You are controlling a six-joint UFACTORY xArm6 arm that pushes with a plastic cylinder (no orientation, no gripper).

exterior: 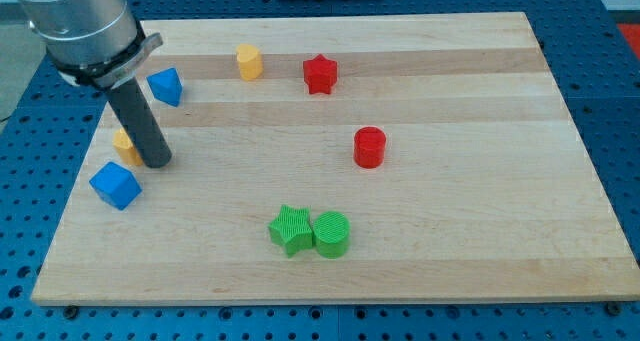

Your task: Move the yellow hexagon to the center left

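Observation:
A yellow block [248, 61], which looks like a heart, stands near the view's top, left of centre. A second yellow block [123, 143] sits at the centre left, mostly hidden behind my rod; its shape cannot be made out. My tip [156, 164] rests on the board right against this second yellow block, on its right side. A blue cube [115, 185] lies just below and left of the tip.
Another blue block [166, 86] lies right of the rod near the view's top left. A red star [320, 74] is at the top centre and a red cylinder [369, 147] right of centre. A green star [291, 229] and a green cylinder [331, 233] touch at the bottom centre.

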